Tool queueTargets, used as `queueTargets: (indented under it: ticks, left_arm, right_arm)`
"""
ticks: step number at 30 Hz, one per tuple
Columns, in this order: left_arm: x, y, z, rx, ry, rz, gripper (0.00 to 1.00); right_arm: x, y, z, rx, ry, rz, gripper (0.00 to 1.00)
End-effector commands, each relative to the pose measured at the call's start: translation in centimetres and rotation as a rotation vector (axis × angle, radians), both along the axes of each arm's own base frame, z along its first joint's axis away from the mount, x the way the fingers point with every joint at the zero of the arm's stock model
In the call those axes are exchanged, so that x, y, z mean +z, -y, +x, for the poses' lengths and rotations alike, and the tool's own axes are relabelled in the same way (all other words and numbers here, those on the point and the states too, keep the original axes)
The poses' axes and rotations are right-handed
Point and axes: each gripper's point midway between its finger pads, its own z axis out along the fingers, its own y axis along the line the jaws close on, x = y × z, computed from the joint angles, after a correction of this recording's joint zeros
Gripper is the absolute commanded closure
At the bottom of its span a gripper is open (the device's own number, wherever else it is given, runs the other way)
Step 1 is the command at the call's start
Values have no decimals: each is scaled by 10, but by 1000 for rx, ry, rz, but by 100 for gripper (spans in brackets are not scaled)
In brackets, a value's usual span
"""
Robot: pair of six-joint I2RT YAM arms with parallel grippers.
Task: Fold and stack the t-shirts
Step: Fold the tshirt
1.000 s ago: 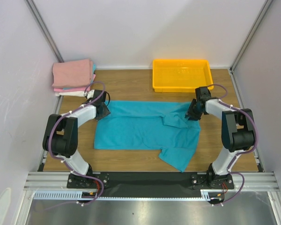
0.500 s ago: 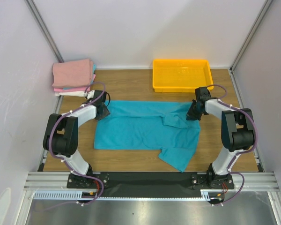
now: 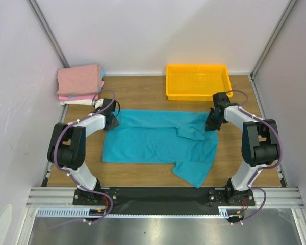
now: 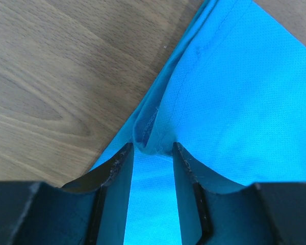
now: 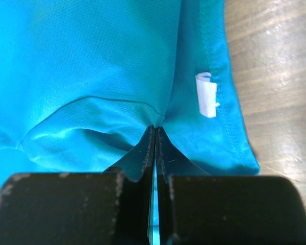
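I had the right gripper [image 5: 154,130] clamped flat on the far edge of the teal t-shirt [image 3: 160,143], just beside its white label [image 5: 207,93], to lift that edge for a fold, I judged. The left gripper [image 4: 152,148] stood part open astride the hem ridge at the opposite far corner (not yet pinching, I thought). The shirt lay spread on the table [image 3: 143,94], the folded pile [image 3: 80,84] at its far-left corner. From overhead, both arms hid their fingertips.

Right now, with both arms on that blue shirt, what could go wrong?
The right jaws pinch only a thin fold of the teal t-shirt near its white label; it might slip out when lifted. The left jaws stand apart at the bunched hem, so a lift now could raise one side only. The near sleeve lies askew and may fold crooked.
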Motion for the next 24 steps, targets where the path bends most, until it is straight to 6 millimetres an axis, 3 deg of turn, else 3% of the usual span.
queueTargets:
  ticks: [1,14,17,21,24]
  left_arm:
    - [10,-4,14,4,35,18,58]
    - [12,-12,16,3,40,35,59]
    - [14,-11,18,-7,50,35,58]
    - [25,-6,24,-53,83,21,57]
    - [44,-3,29,-95,135,26,55]
  right_arm:
    - [22,9,2,5,31,-34,100]
    - [13,19,-11,4,-19,-61,100]
    - [14,17,-10,23,-30,-52,96]
    - [25,11,-10,58,-13,-21,81]
    - [50,-2,-9,113,37,42,64]
